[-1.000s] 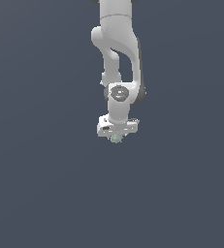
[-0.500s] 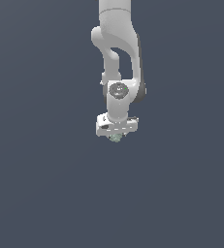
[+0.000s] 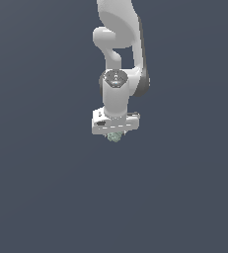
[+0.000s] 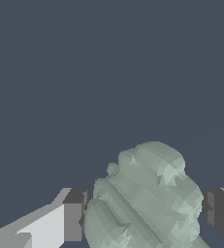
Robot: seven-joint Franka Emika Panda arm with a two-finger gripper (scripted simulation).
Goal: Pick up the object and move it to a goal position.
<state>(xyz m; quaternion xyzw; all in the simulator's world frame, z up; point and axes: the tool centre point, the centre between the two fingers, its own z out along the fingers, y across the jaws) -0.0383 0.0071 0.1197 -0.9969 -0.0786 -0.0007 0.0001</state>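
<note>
Uniform dark grey-blue background fills both views, with no goal marker visible. The object (image 4: 147, 198), a knobbly pale grey-green lump, sits between the fingers (image 4: 73, 215) of the gripper (image 3: 115, 133), which appear closed against it. It looks light and rigid; its uneven flanks could slip, so grip is best across the widest middle.

Plain dark slate-grey surface (image 3: 41, 197) fills both views, flat and uniform, no edges or markings. Nothing visibly resting on it; whether the object (image 3: 114, 137) under the arm touches it can't be told from here.
</note>
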